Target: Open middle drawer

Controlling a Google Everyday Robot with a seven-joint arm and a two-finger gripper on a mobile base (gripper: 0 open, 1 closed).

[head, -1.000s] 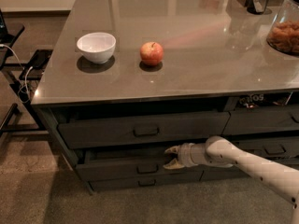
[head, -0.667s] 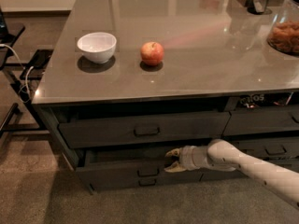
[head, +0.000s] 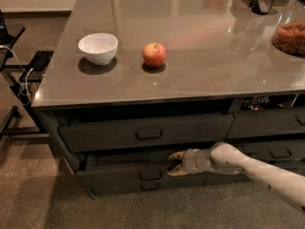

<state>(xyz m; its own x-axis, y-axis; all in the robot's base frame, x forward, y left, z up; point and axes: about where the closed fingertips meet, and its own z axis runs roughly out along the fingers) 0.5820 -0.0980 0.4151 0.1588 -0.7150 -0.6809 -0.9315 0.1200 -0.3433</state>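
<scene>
1 high, near view down over counter; hand at middle drawer.

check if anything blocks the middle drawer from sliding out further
Nothing visible does. The middle drawer is partly out, and the pincer sits open at its top front edge, right of the handle.

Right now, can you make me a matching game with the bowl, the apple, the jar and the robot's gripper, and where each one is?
Things:
1. white bowl
2. apple
3. jar
4. gripper

Places:
A. on the countertop, just right of the bowl
B. at the front of the middle drawer, which is pulled out a little
C. at the countertop's far right edge in the picture
D. on the left part of the countertop in the picture

Pairs: 1-D, 2-A, 3-C, 4-B.
</scene>
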